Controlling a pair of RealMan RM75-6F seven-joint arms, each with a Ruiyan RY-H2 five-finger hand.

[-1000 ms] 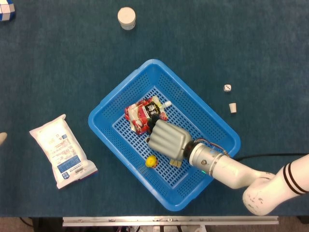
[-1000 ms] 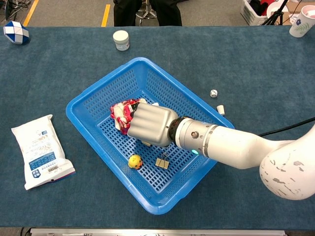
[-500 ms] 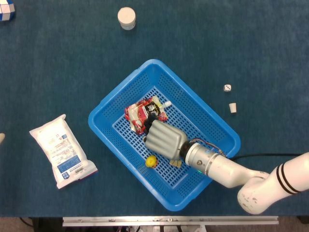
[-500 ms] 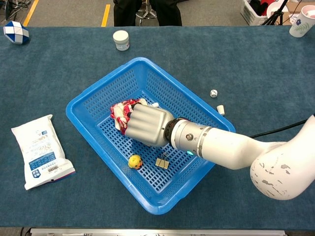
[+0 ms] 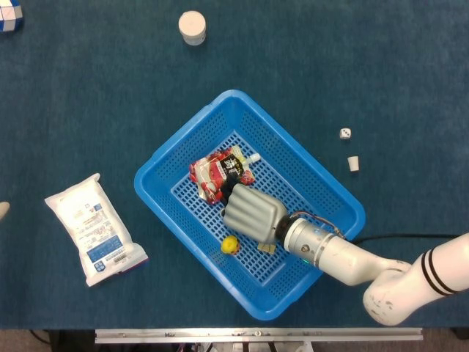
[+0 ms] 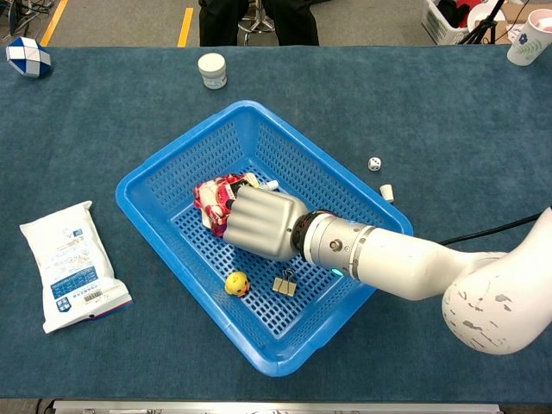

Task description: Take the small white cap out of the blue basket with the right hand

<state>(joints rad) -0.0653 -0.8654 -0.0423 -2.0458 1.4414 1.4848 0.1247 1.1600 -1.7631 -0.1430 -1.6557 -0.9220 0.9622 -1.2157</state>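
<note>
My right hand (image 5: 251,211) (image 6: 261,222) is down inside the blue basket (image 5: 179,150) (image 6: 151,168), knuckles up, with its fingers curled under and hidden. It lies against the lower edge of a red and white pouch (image 5: 212,172) (image 6: 216,197). The pouch's white spout cap (image 5: 254,157) (image 6: 271,184) pokes out beside the hand. Whether the hand holds anything is hidden. A small white cap-like piece (image 5: 353,163) (image 6: 386,192) stands on the table outside the basket, to its right. A pale sliver (image 5: 3,209) at the left edge may be my left hand.
In the basket lie a small yellow ball (image 5: 230,245) (image 6: 236,283) and a binder clip (image 6: 284,282) near the hand. A white die (image 5: 344,133), a white packet (image 5: 94,229), a white jar (image 5: 192,27) and a puzzle ball (image 6: 28,57) lie on the blue table.
The right hand shifted slightly left within the basket, then back right; the pouch's white spout shows a little more now. Nothing else moved.
</note>
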